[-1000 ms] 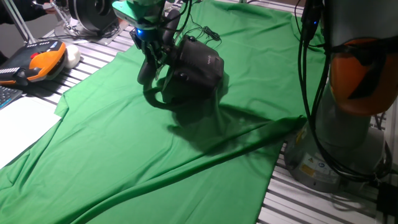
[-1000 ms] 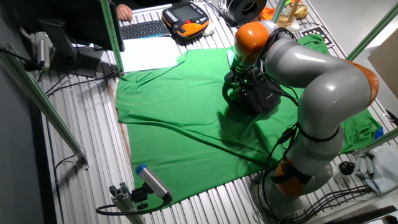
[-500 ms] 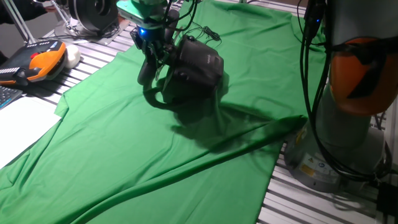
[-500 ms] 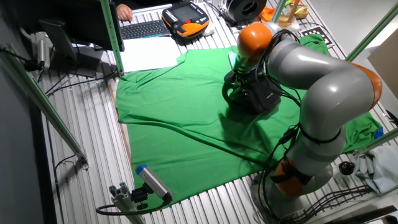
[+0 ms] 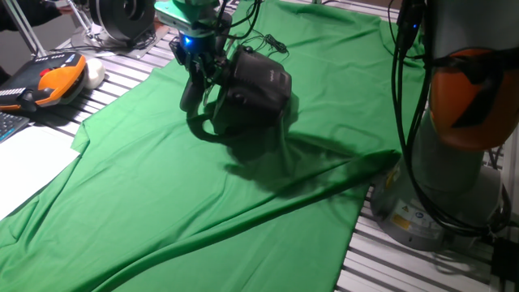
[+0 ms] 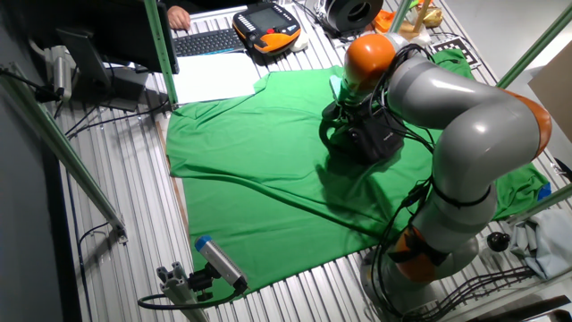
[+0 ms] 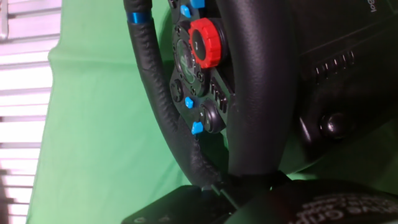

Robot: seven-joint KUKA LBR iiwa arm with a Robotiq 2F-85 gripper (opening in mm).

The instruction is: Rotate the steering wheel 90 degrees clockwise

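The steering wheel [image 5: 212, 123] is a black round wheel on a bulky black box base [image 5: 263, 79], standing on the green cloth [image 5: 162, 203]. In the other fixed view it [image 6: 338, 134] sits under my wrist. In the hand view its rim [image 7: 155, 93] runs top to bottom, with a blue stripe at the top and a red knob [image 7: 205, 42] and blue buttons on the hub. My gripper [image 5: 197, 91] is at the wheel's upper left rim. In the hand view the gripper [image 7: 230, 193] appears closed around the rim, its black fingers [image 7: 180, 208] at the bottom edge.
An orange teach pendant [image 5: 53, 81] and white paper [image 5: 24, 162] lie left of the cloth. A black-and-silver ring device [image 5: 122, 20] stands at the back. A keyboard [image 6: 206, 42] is nearby. My arm's base [image 5: 454, 162] stands at the right. A cloth fold [image 5: 324, 186] crosses the middle.
My wrist has shifted slightly, a little to the right in the other fixed view. The wheel and its base look unchanged.
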